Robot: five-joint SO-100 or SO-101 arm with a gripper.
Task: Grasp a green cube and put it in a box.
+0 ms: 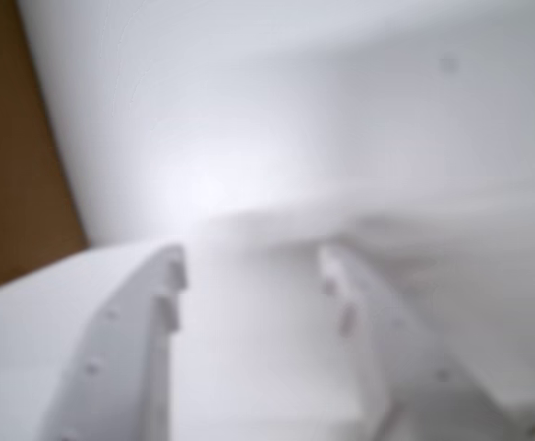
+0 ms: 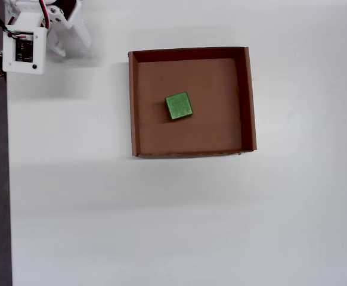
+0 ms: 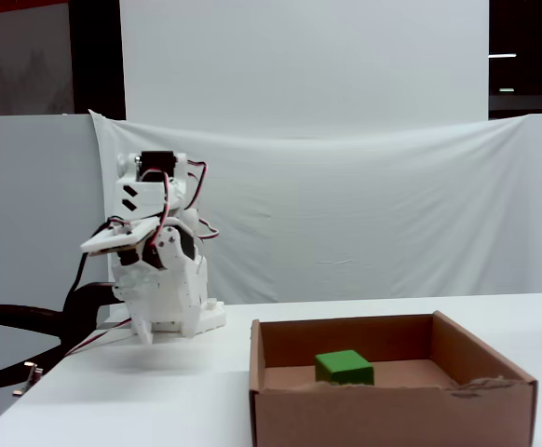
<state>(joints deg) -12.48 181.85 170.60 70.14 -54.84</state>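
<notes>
Closest in, wrist view: gripper (image 1: 249,266) blurred, two white fingers (image 1: 162,285) parted with a clear gap, nothing between them, so jaws open and empty. Only white table (image 1: 341,110) beyond the tips, plus a brown strip at the left edge, too blurred to identify. Further out, overhead view: arm (image 2: 27,36) folded back in the top-left corner, well apart from the box (image 2: 249,101). Green cube (image 2: 179,106) already sitting on the box floor, near the middle, slightly rotated against the walls, touching none of them. Fixed view agrees: cube (image 3: 345,367) inside the box (image 3: 392,414), arm (image 3: 155,270) tucked at its base to the left. Key relation: cube lies off to the right of the jaws in the overhead view, already in its target. Looks done; no grasp needed from here.
</notes>
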